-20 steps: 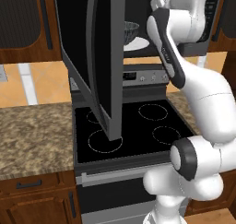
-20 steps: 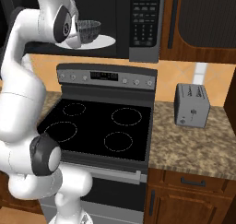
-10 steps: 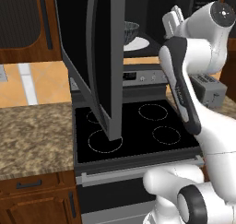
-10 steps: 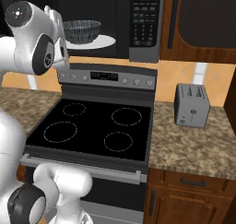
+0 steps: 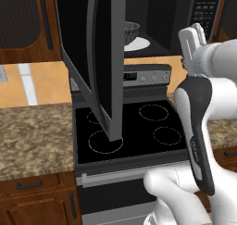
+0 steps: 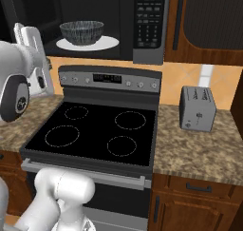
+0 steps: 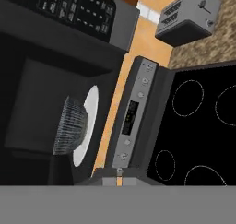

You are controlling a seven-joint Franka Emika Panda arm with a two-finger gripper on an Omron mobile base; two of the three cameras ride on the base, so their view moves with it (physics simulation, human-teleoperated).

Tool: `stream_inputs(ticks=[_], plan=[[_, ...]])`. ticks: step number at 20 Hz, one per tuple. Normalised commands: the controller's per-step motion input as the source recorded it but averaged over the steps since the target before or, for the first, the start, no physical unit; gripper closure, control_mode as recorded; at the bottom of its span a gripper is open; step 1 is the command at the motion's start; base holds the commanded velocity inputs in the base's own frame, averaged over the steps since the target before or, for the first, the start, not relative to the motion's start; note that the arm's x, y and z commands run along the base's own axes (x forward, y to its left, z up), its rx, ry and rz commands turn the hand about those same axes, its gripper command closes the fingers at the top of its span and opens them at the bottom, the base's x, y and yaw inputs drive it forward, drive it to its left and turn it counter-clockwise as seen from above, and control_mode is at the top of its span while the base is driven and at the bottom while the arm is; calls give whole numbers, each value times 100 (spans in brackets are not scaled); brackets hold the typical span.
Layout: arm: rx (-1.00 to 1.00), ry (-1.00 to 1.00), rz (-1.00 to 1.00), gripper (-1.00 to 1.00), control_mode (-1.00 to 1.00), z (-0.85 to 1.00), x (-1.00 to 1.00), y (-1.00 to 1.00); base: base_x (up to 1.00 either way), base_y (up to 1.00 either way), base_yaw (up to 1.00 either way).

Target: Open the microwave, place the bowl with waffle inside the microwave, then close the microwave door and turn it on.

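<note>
The microwave (image 6: 148,22) hangs above the stove with its door (image 5: 99,57) swung wide open to the left. Inside, the dark streaked bowl (image 6: 81,32) (image 5: 132,30) (image 7: 69,126) stands upright on the white turntable (image 6: 107,43). The waffle is hidden, since the bowl's inside cannot be seen from these angles. My gripper (image 5: 198,29) (image 6: 21,30) hovers outside the cavity, in front of the microwave and apart from the bowl. It is shut with nothing in it.
A black glass stovetop (image 6: 95,130) with a grey control panel (image 6: 109,78) lies under the microwave. On the granite counter to its right stands a silver toaster (image 6: 197,109). Brown wooden cabinets (image 6: 209,21) flank the microwave. The open door juts out over the stove's left side.
The arm has drawn back out of the microwave toward the front. The jaws went from open to shut. The bowl stays on the turntable.
</note>
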Motion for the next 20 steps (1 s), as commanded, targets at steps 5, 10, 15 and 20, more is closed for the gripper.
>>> stream_inputs(ticks=[5,10,15,20], plan=[[-1,-35,0,100,-100,0,-100,42,0,0,0],[-8,-35,0,100,-100,0,-100,55,0,0,0],[-15,-15,-5,100,-100,0,-73,76,0,0,0],[-2,0,-20,100,-100,-1,-71,24,0,0,0]])
